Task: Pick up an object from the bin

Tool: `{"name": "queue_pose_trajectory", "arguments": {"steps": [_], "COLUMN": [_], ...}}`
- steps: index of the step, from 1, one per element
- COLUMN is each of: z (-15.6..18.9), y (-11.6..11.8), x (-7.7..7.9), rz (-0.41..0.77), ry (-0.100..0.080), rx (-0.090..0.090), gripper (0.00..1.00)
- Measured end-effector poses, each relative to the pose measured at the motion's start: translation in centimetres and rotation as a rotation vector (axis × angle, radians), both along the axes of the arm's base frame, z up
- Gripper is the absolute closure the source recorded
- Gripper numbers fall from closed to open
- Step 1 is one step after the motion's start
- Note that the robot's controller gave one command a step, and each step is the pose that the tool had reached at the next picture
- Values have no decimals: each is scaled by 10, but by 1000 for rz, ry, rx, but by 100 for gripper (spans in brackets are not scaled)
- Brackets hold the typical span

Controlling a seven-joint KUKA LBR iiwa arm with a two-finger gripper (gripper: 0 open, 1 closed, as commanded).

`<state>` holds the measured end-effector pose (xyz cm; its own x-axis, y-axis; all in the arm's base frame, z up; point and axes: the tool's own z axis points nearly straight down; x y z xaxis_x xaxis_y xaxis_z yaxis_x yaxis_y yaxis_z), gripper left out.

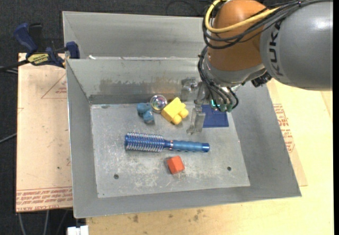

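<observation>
Several loose things: lie on the floor of the grey bin (pixel 106 175), none heaped.
Gripper (pixel 196 116): hangs low over the bin's middle right, between a yellow block (pixel 175 110) on its left and a dark blue flat piece (pixel 218 119) on its right.
Jaws: wide or narrow cannot be told; nothing is seen held.
Thing to pick: not yet settled; the yellow block and the flat piece lie nearest, both just beside the gripper.
Other things: a blue hairbrush (pixel 164 145) lies just near of the gripper, and an orange cube (pixel 175 164) nearer again. A shiny ball (pixel 158 102) and small blue lumps (pixel 145 112) lie left of the yellow block.
Better choice: probably the yellow block, being tall enough to be gripped; the flat piece offers little edge.
Advice: the jaws should be centred over the block and lowered straight, so that the ball is not nudged.
Risk: the brush handle's end may be caught.
</observation>
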<state>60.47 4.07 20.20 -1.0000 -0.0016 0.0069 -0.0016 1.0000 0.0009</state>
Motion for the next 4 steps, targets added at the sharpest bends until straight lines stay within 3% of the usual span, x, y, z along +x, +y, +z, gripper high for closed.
{"name": "queue_pose_trajectory", "arguments": {"steps": [1,2,3,4], "z": [-133,-100,-102,-133], "y": [4,8,6,8], "x": [-26,-32,-29,-24], "rz": [54,62,58,7], "ry": [-6,-11,-10,-6], "rx": [1,1,1,1], "gripper": [0,0,0,0]}}
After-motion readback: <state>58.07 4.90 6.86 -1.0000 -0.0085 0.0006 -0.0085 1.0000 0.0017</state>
